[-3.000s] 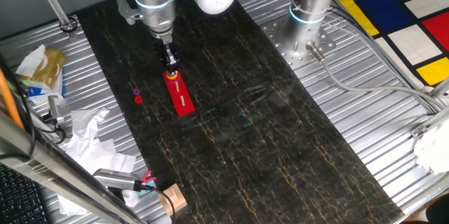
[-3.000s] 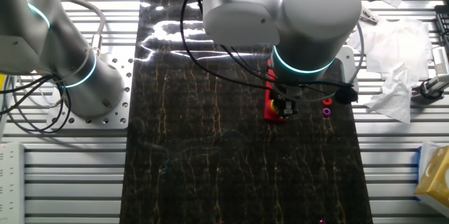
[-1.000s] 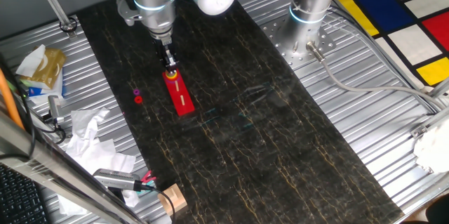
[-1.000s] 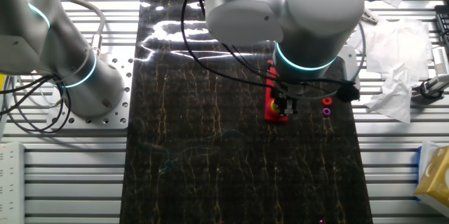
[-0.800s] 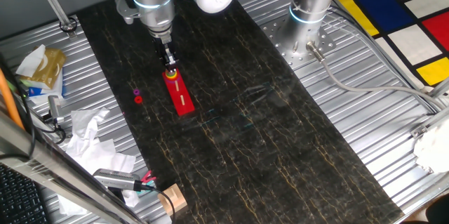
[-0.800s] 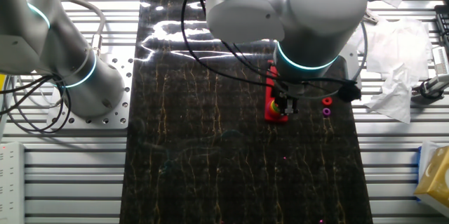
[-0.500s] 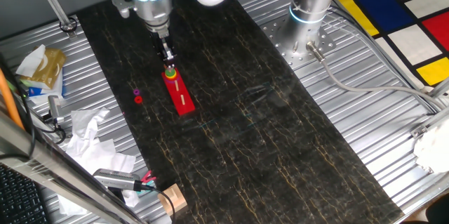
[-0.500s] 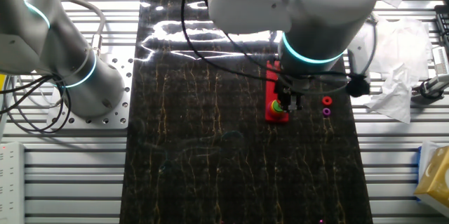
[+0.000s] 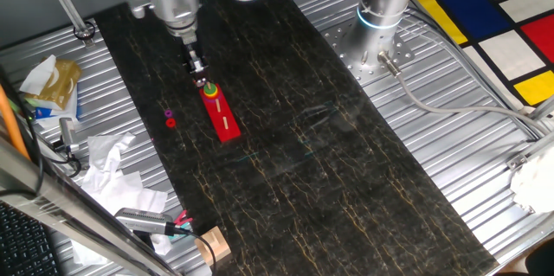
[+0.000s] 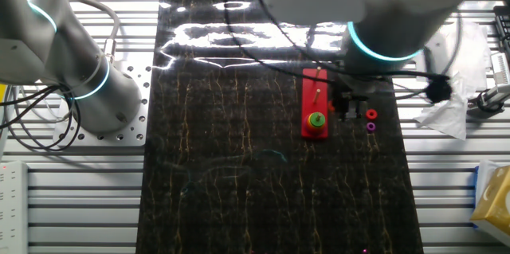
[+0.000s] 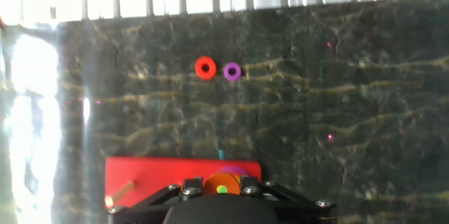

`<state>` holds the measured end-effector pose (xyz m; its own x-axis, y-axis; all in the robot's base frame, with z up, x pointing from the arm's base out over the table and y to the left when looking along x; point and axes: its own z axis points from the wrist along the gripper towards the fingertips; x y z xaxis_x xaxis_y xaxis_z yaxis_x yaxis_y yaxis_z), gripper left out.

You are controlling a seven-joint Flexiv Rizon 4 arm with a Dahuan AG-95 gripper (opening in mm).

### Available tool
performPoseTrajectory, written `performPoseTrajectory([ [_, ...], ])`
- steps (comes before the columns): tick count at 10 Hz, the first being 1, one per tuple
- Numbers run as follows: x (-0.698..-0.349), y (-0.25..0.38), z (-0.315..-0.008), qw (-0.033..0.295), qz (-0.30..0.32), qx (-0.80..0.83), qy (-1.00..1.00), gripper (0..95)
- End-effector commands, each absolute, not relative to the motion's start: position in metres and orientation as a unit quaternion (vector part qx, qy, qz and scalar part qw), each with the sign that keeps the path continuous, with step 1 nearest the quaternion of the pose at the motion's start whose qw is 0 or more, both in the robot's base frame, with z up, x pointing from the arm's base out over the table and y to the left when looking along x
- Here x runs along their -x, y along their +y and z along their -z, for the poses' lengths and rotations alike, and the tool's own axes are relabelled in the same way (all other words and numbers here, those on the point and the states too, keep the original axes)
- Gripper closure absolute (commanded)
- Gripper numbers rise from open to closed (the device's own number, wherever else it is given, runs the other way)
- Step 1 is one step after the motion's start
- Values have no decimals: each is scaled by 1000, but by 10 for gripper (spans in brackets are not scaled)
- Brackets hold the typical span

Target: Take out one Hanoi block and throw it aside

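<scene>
pincer (image 11: 222, 192) clenched, as you can judge from the hand view, on the hanoi block (image 11: 222, 181), which sits between the two black fingertips at the bottom edge of that view; in the two fixed views the block is too small to make out, so confirm the grip from the hand view alone; the fingers hang just beside the near end of the red peg board (image 9: 223, 120), clear of the green-topped stack (image 10: 317, 119) left on its peg, and between the board and two loose rings on the dark mat (image 9: 346, 181): a red ring (image 11: 205, 67) and a purple ring (image 11: 232, 71), which lie just beside each other.

hazards, as judged: the hold is on a very small smooth disc, so a slight slackening or a jolt could let it slip and fall back onto the board or the stack; if you release close to the board, the block may bounce against it; if you release over the two rings, it may strike and scatter them; a round disc landing on edge could roll off the mat into the ribbed metal surround.

appearance of the block: a small orange plastic disc, round and glossy, with a green spot showing at its centre; it is far smaller than the board and about the size of the loose rings.
</scene>
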<state>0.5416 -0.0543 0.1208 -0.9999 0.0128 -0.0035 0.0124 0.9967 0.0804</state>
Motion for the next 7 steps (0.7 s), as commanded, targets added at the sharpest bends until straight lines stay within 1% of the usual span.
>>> performPoseTrajectory([
  [1,-555,-49,-130,2,-44,-10,999,950],
  [2,-559,-48,-132,2,-44,-10,999,950],
  [4,-580,-39,-142,1,-45,-14,999,950],
  [7,-605,-23,-146,7,-47,-21,999,950],
])
